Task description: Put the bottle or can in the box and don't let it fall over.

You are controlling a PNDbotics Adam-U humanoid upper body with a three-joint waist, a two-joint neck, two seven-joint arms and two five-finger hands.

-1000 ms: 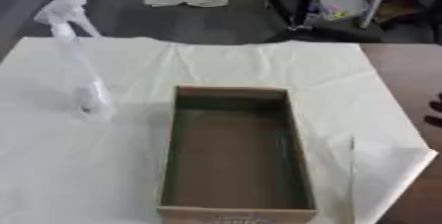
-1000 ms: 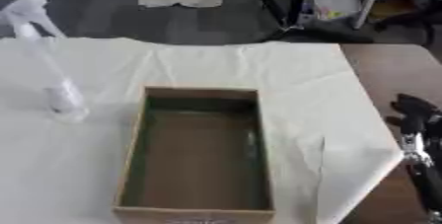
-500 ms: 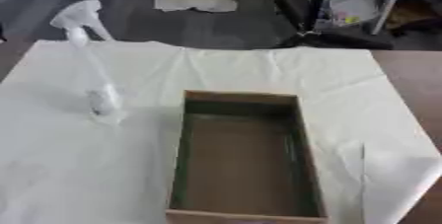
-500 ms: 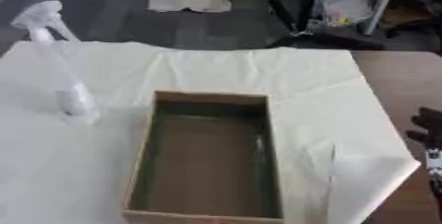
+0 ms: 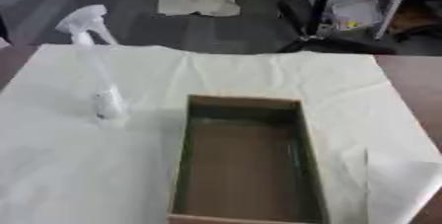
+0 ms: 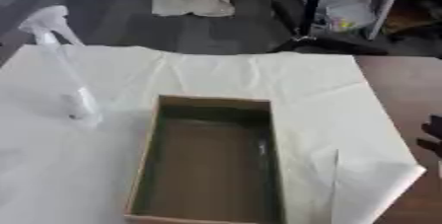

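A desk [image 5: 406,77] draped with a white cloth [image 5: 259,77] is seen carrying an open box [image 5: 246,161], a clear spray bottle [image 5: 96,77] upright well left of it, and the right hand [image 6: 431,136] at the right edge, finger state indiscernible.

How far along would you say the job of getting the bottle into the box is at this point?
Nothing is done yet. The spray bottle stands upright on the cloth, left of the empty box. Nothing is in hand: only the right hand's dark edge shows. Grasping, lifting and placing all remain.
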